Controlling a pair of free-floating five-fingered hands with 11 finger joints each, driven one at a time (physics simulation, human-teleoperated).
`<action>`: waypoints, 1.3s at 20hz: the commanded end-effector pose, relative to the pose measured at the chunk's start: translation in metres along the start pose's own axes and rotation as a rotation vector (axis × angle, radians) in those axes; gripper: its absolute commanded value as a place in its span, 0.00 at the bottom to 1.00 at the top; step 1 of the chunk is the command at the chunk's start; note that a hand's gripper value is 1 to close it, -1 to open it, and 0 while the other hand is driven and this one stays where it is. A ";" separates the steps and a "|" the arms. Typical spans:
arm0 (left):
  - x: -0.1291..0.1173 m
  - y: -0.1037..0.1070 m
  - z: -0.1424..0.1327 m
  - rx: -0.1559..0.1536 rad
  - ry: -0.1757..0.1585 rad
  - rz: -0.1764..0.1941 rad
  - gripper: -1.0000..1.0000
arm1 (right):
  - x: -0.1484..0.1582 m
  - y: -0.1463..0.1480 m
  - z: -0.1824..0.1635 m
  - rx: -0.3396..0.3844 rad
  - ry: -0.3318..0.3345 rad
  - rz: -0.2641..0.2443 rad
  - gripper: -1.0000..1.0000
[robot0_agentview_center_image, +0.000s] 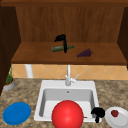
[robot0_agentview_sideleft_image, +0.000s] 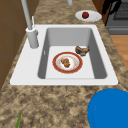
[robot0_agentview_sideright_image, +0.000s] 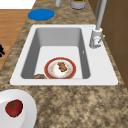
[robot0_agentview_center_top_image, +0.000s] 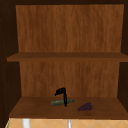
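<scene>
My left hand hangs at the lower cabinet shelf, its fingers pointing straight down across a long dark-green vegetable lying there. In the upper view the same hand stands over the vegetable. A purple bunch of grapes lies to its right. My right hand floats at the sink's front right corner, fingers relaxed and holding nothing, beside a white plate with a red tomato. At the left edge of the right side view its fingertips show.
In the white sink lies a red-rimmed plate with brown food and a brown lump. A faucet stands behind the basin. A blue plate and a potted plant sit left. A big red round thing hides the sink's front.
</scene>
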 end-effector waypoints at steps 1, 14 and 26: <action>-0.027 -0.004 -0.007 -0.027 0.029 0.088 0.00 | 0.000 0.000 0.000 0.000 0.000 0.000 0.50; -0.106 -0.005 -0.033 -0.098 0.035 0.267 0.00 | 0.000 0.000 0.000 0.000 0.000 0.000 0.50; -0.089 -0.040 -0.014 -0.099 -0.006 0.268 0.00 | 0.000 0.000 0.000 0.000 0.000 0.000 0.50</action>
